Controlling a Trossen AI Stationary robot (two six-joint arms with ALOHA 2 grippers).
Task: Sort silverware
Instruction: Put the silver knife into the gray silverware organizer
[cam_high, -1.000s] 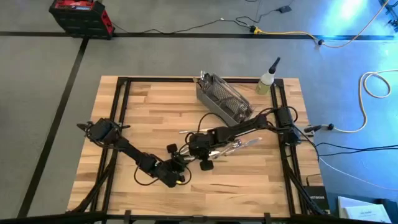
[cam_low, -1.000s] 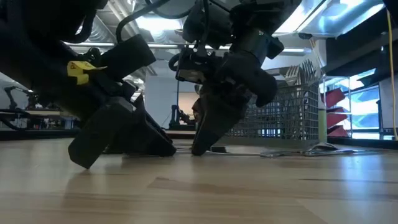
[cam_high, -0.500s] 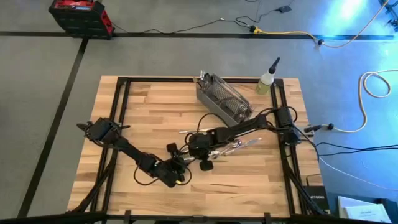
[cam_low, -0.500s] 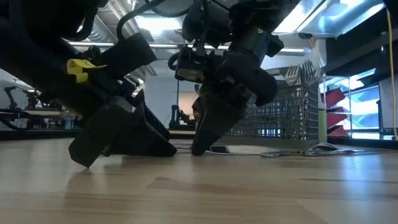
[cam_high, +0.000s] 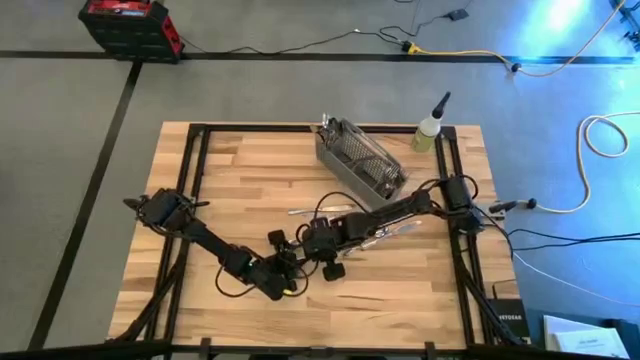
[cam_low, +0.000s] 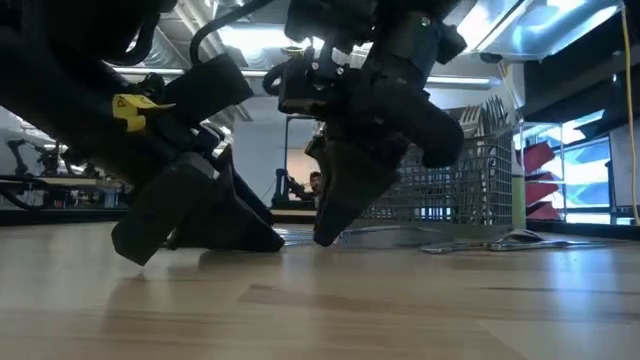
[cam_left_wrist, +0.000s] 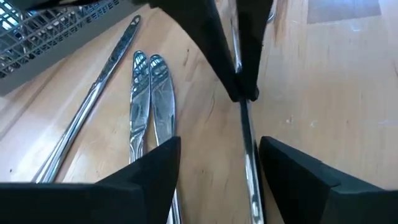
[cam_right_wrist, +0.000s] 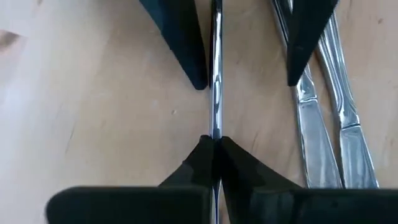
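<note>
Now | silverware (cam_high: 385, 229): slim shiny metal pieces lying flat on wood-plank table (cam_high: 230, 190), near gray wire-mesh basket (cam_high: 358, 158) | right gripper (cam_right_wrist: 213, 144): pinching tight on one thin utensil (cam_right_wrist: 216, 74) at table centre | left gripper (cam_left_wrist: 217, 155): spread wide, straddling that utensil, holding nothing

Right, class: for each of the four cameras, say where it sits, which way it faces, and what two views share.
High: above the wooden table, facing straight down; both dark arms, gray wire-mesh basket.
Low: tabletop height, facing level across; both arms' jaws near the wood.
Left wrist: on left arm; own open jaws, facing right jaws shut on a slim silver utensil.
Right wrist: on right arm; own jaws shut, left jaws open beyond.
Shared: both wrist views show that utensil.
</note>
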